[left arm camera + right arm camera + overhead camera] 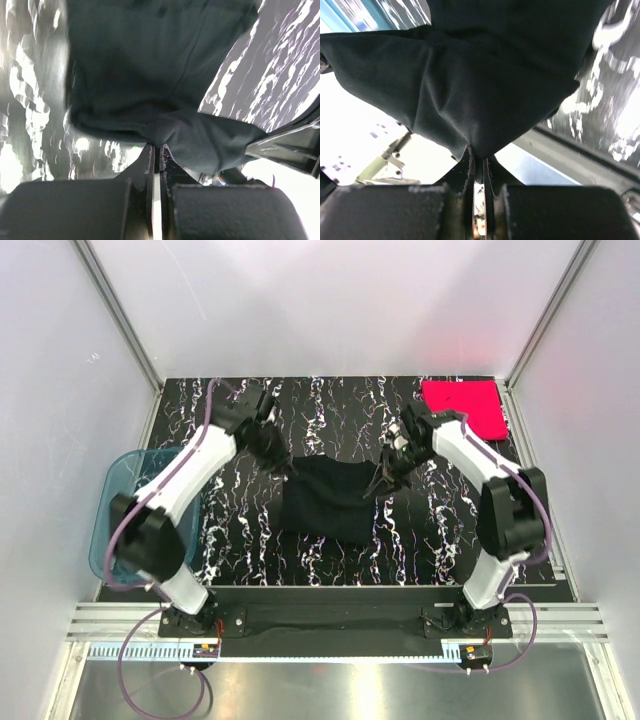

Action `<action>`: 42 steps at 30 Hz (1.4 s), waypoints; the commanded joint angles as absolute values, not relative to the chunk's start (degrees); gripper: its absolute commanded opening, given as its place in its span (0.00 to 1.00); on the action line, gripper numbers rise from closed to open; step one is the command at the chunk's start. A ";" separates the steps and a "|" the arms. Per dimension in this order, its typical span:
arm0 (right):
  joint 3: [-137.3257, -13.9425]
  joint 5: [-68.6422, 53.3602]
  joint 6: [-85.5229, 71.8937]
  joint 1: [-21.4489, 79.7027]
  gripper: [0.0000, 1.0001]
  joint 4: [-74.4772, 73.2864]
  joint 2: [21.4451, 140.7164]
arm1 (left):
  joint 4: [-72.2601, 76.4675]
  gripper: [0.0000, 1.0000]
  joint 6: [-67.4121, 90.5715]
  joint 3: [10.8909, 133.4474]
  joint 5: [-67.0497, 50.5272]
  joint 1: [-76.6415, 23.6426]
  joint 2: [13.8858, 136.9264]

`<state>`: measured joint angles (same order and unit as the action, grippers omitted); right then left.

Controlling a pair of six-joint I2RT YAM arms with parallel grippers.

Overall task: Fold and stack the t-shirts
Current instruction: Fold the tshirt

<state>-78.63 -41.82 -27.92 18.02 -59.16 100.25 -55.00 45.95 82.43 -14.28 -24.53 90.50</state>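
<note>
My left pincer (159, 150) and right pincer (477, 156) both clench the large black cloth t-shirt (330, 505) at mid-worktop.

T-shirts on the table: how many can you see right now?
2. The black t-shirt is mid-table, pinched by the left gripper and right gripper; the pink-red t-shirt lies folded at the far right corner. Another could hide beneath either.

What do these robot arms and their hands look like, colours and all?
The left arm and right arm have white tubular shells with chunky black joints. A thin purple cable trails from each. The left hand and right hand are black, each with two flat, rough-edged fingers.
</note>
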 commanded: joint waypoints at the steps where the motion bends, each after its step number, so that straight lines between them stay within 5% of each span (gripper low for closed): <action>1: -87.17 -44.21 -26.01 15.21 0.03 -58.63 105.98 | -51.34 0.00 39.20 91.92 -15.82 -21.89 97.45; 4: -93.85 -46.32 -25.31 12.92 0.04 -57.75 113.54 | -48.62 0.01 37.98 99.39 -20.30 -18.90 106.24; 5: -95.17 -45.88 -25.31 12.22 0.05 -56.61 116.77 | -45.56 0.09 37.10 101.67 -19.69 -18.81 108.17; 7: -98.60 -45.52 -26.01 10.20 0.05 -54.42 120.39 | -44.39 0.02 35.95 110.50 -21.07 -17.41 116.69; 11: -103.80 -45.18 -28.12 6.95 0.14 -48.46 130.32 | -35.97 0.35 35.24 120.36 -20.03 -16.35 127.33; 14: -107.48 -40.62 -27.42 5.80 0.32 -49.56 131.83 | -36.38 0.46 32.35 129.60 -19.69 -16.79 133.85; 15: -109.32 -37.30 -26.90 5.71 0.54 -50.09 131.49 | -37.00 0.57 31.30 130.07 -18.56 -17.22 134.12; 17: -112.57 -35.52 -25.50 5.45 0.60 -53.23 131.22 | -36.05 0.64 30.06 127.64 -17.32 -17.31 130.53; 21: -120.30 -26.22 -20.23 5.45 0.74 -60.28 131.40 | -27.17 0.65 30.66 108.52 -18.89 -17.75 118.93; 27: -116.64 -24.69 -19.60 5.97 0.77 -60.38 127.45 | -26.54 0.41 32.87 97.22 -21.62 -20.91 113.64; 28: -116.02 -25.31 -19.43 6.24 0.99 -60.03 126.31 | -26.19 0.38 33.31 94.77 -21.88 -21.00 113.56; 42: -102.76 -25.14 -19.07 23.02 0.95 -56.08 118.04 | -40.60 0.18 34.54 88.90 -10.73 -22.85 121.38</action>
<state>-105.69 -26.17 -19.42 20.99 -58.08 122.26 -35.79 33.76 92.68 -15.27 -21.87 122.43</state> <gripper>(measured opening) 0.986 0.187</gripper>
